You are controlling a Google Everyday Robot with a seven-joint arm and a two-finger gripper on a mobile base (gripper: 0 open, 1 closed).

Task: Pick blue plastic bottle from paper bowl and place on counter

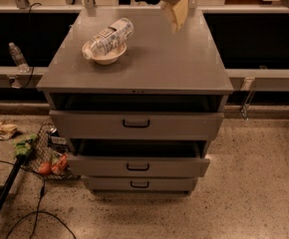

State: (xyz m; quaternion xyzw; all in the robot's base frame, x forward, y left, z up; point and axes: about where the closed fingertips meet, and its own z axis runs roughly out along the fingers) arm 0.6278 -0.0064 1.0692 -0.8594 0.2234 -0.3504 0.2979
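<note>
Grey metal table point(159, 66), flat top, mostly bare. Cabinet beneath has three drawers with black handles: top drawer point(136, 124) and middle drawer point(137, 167) each stand partly pulled out with a dark gap above; the bottom drawer point(139, 184) sits lowest, least exposed.

Paper bowl point(106, 59) sits on the table's far-left part. Blue plastic bottle point(110, 35) lies on its side across the bowl, white cap toward the near left, base jutting past the rim toward the far right. Label faces up.

My pincer point(176, 15) hangs over the far edge of the table, right of centre and well apart from bottle and bowl. It comes down from the top of the view, cream-coloured. I cannot tell how far open it is; the bottle is not in its hold.

Room: speckled stone floor point(254, 193). A pale ledge point(264, 76) runs left and right behind the table, dark space above it. A small clear bottle point(18, 57) stands on the ledge at left. On the floor at near left: a wire basket point(47, 156) with red and green items, a black pole point(5, 193), loose cables point(35, 218).
</note>
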